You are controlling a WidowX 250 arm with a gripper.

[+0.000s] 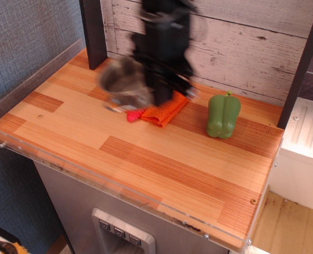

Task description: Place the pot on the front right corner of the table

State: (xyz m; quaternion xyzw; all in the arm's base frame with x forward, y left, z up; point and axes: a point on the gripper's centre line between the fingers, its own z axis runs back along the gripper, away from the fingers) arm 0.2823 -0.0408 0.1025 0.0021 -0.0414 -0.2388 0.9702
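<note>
The shiny steel pot (pixel 123 84) is in the air above the middle-left of the striped wooden table (pixel 161 174), blurred by motion. My black gripper (pixel 156 92) is shut on the pot's right rim and holds it above the orange cloth. The arm rises in front of the back wall. The pot hides part of the cloth and most of the pink-handled fork.
An orange cloth (pixel 164 111) with a pink fork handle (pixel 134 115) lies at the back middle. A green pepper (pixel 223 116) stands at the back right. Clear acrylic edges the table's front (pixel 119 191) and right side. A dark post (pixel 92 32) stands at the back left.
</note>
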